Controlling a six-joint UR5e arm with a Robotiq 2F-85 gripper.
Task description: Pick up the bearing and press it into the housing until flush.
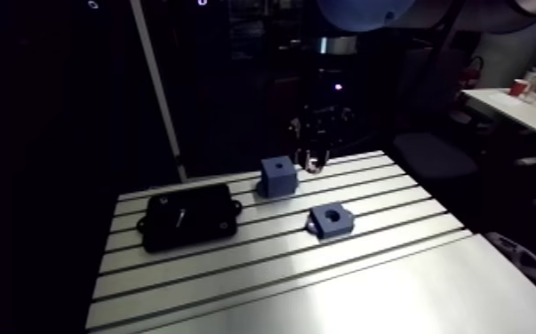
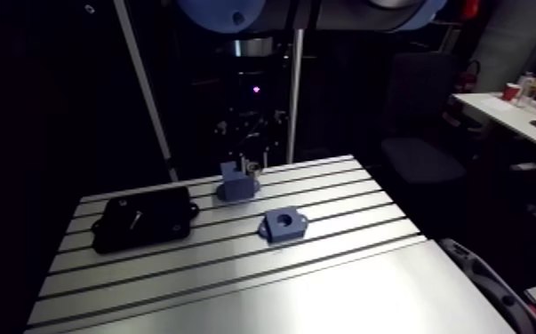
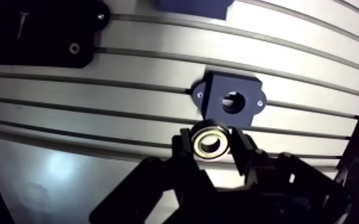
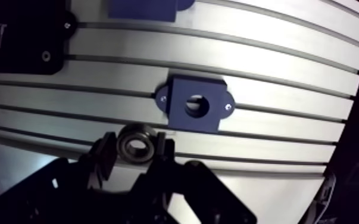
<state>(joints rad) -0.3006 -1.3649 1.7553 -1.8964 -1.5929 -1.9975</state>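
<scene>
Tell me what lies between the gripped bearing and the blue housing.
Nothing. The wrist view shows only a bare strip of slotted table between the bearing, held in the gripper, and the housing.

Open counter point(image 3: 312, 77) rings the housing point(image 3: 216, 89), its bore unobstructed; a blue block point(image 1: 278, 175) and a black plate point(image 1: 188, 216) sit well apart from it, bare lanes between.

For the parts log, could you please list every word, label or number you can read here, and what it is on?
None can be read: the bearing, the blue housing, the blue block, the black plate and the table show no legible marking.
</scene>
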